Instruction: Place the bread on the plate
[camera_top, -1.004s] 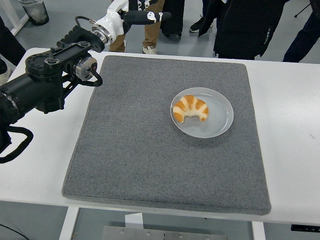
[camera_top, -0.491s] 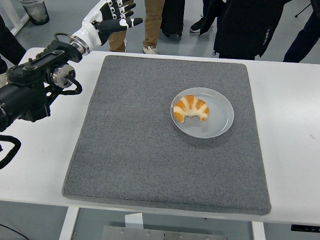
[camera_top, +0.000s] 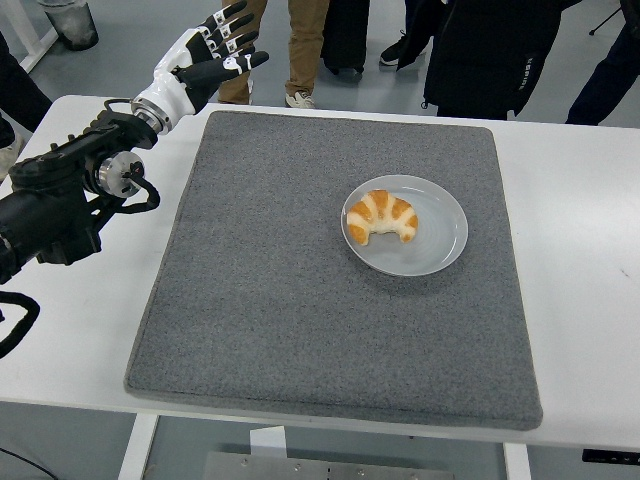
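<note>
A golden croissant (camera_top: 381, 218) lies on the left half of a small grey plate (camera_top: 440, 240), which sits right of centre on the grey mat (camera_top: 300, 300). My left hand (camera_top: 212, 53) is raised over the mat's far left corner, fingers spread and holding nothing, well away from the plate. The black left arm (camera_top: 70, 190) stretches in from the left edge over the white table. The right arm is out of sight.
The white table (camera_top: 580, 250) extends around the mat on both sides. Several people stand beyond the far edge; legs and dark clothing (camera_top: 490, 60) show at the top. A grey bin (camera_top: 70, 20) stands on the floor at top left.
My left arm has pulled back toward the left edge, and the hand has turned. The croissant and plate have stayed still.
</note>
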